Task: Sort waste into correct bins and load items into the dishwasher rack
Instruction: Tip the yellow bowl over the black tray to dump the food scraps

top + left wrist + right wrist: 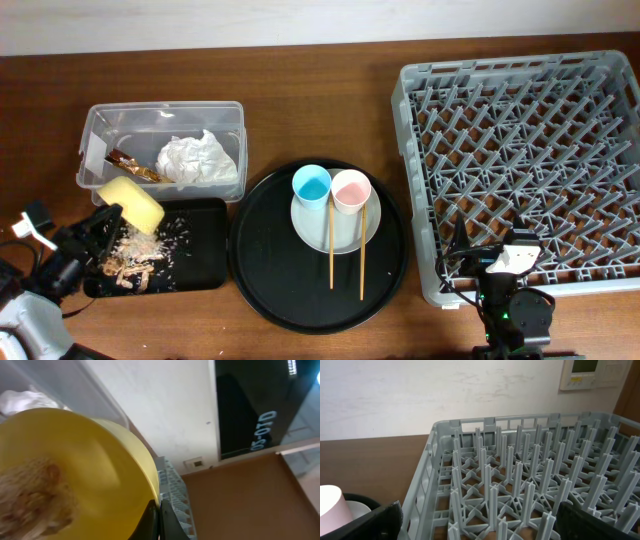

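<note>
Yellow fills your left wrist view: your left gripper (108, 228) pinches the yellow bowl (131, 203) by its rim, tipped on edge over the shallow black tray (195, 262) so the food scraps (128, 264) land there. Crumbs cling inside the bowl, so I judge the emptying unfinished. Your right gripper (480, 525) hovers with jaws spread wide and holding nothing at the near wall of the dishwasher rack (520, 150), probably placed for loading. Further back, the round black tray (270, 275) carries the white plate (345, 235), with the blue cup (311, 185) and pink cup (350, 190) standing on it and the chopsticks (332, 255) lying across it. Farthest, the clear tub (165, 110) holds the napkin (200, 158) and wrapper (130, 163), already sorted.
</note>
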Robot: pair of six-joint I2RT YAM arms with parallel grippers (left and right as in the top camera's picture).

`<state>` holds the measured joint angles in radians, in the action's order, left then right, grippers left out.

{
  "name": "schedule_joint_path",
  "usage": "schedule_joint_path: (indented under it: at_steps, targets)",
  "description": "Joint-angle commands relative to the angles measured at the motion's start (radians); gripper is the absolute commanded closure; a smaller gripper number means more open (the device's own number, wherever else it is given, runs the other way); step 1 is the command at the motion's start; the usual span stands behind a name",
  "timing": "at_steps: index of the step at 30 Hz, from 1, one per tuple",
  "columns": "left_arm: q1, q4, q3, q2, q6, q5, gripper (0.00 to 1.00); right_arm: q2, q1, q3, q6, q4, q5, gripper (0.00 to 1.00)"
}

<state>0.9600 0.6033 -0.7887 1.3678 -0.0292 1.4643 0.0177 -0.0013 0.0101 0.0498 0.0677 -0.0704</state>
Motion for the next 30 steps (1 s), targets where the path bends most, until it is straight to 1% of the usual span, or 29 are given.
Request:
schedule_joint_path:
  at_steps: [1,3,5,10,13,16,25,28,30]
  targets:
    - [0.005,-0.005,0.003,-0.008,0.014,0.108,1.00,-0.005,-0.006,-0.005,0.003,0.007,-0.005,0.01]
    - [0.005,-0.009,0.003,-0.008,0.000,0.110,1.00,-0.005,-0.006,-0.005,0.003,0.007,-0.005,0.01]
    - [0.005,0.002,0.003,-0.008,-0.044,0.110,1.00,-0.005,-0.006,-0.005,0.003,0.007,-0.005,0.01]
    - [0.005,-0.029,0.003,-0.008,-0.069,0.109,1.00,-0.005,-0.006,-0.005,0.003,0.007,-0.005,0.01]
    - [0.005,-0.028,0.003,-0.008,-0.121,0.110,1.00,-0.005,-0.006,-0.005,0.003,0.007,-0.005,0.01]
    - [0.005,-0.068,0.003,-0.008,-0.121,0.110,1.00,-0.005,-0.006,-0.005,0.003,0.007,-0.005,0.01]
    - [0.005,-0.077,0.003,-0.008,-0.165,0.109,1.00,-0.005,-0.006,-0.005,0.003,0.007,-0.005,0.01]
    - [0.005,-0.054,0.003,-0.006,-0.183,0.109,1.00,-0.005,-0.006,-0.005,0.003,0.007,-0.005,0.01]
    - [0.005,-0.087,0.003,-0.006,-0.180,0.108,1.00,-0.005,-0.006,-0.005,0.003,0.007,-0.005,0.01]
